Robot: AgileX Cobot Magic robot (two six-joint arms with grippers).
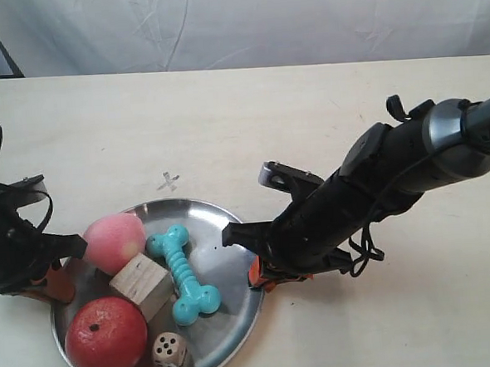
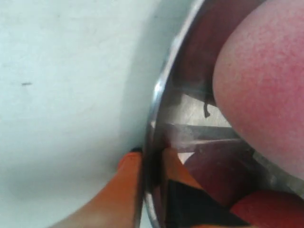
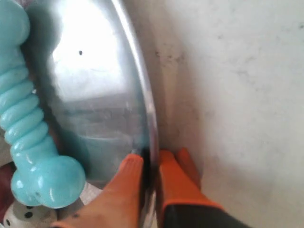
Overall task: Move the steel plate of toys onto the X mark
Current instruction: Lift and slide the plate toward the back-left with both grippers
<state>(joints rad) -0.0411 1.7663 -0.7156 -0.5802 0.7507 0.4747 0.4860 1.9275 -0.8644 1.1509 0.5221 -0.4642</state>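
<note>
Exterior cam sits high, looking steeply down on the tabletop [image 1: 324, 120] from far enough back to take in both arms, with the steel plate [image 1: 225, 272] at 7 o'clock of frame. Left wrist cam is very close, sighting along the left gripper [image 2: 148, 159] at the plate's 9 o'clock rim by the peach [image 2: 266, 85]. Right wrist cam is equally close, along the right gripper [image 3: 151, 161] at the 3 o'clock rim by the bone [image 3: 26, 123]. All three views share the plate.
</note>
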